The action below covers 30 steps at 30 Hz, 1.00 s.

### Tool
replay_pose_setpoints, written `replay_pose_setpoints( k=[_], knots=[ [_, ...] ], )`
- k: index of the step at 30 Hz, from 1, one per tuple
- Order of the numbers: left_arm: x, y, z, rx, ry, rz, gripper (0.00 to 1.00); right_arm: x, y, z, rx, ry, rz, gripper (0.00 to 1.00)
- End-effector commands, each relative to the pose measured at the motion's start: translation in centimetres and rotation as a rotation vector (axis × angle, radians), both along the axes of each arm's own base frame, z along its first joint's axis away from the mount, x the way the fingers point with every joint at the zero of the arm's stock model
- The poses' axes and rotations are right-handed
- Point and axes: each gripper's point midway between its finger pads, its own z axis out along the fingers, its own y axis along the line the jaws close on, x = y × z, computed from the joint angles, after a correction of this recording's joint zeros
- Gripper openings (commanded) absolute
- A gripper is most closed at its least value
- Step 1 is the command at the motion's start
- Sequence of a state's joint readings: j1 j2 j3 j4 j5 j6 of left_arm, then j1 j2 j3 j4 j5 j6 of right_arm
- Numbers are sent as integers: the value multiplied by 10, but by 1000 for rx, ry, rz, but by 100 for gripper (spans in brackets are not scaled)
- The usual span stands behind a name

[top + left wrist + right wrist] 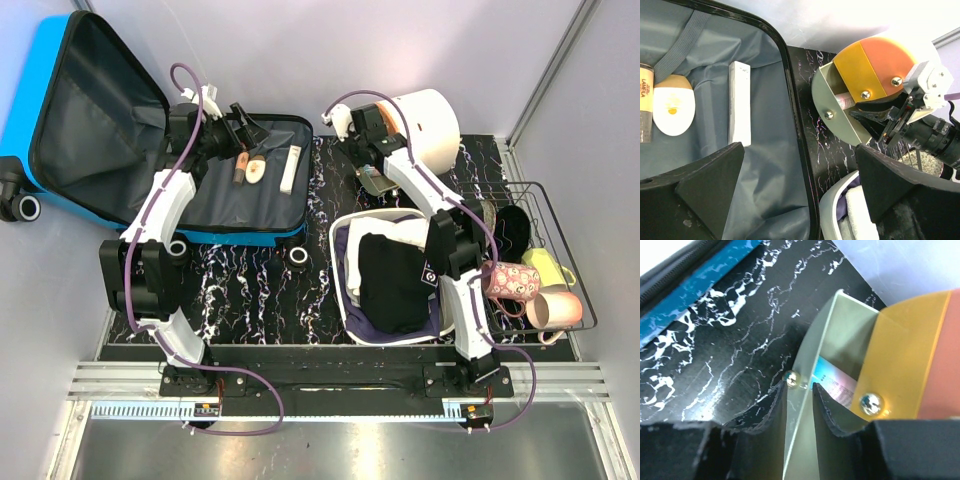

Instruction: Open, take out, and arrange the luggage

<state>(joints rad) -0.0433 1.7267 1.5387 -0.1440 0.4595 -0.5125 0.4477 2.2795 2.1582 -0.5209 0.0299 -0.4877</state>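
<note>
Worktop (250, 290): black, white-veined marble pattern, filling the middle ground. Walls (420, 50): plain pale grey panels at far, left and right sides. Aluminium rail (110, 382) along near edge; lighting even, soft.

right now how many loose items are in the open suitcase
3 on the luggage lining: a white box, a white oval piece beside it, then a tube. The left arm may hide more.

One suitcase (60, 90) is counted, with three items in it: one bottle (240, 167), one oval disc (256, 172), one white box (291, 168). One basin (340, 280), one wire rack (525, 185), one white drum (440, 125) and three mugs (512, 281) are seen.
</note>
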Motion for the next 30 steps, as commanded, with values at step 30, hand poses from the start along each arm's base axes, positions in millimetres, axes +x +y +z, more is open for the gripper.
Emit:
replay_pose_setpoints(
  k=[30],
  knots=[
    [6, 12, 23, 10, -68, -35, 99, 33, -41, -5, -260, -209, 70, 49]
  ],
)
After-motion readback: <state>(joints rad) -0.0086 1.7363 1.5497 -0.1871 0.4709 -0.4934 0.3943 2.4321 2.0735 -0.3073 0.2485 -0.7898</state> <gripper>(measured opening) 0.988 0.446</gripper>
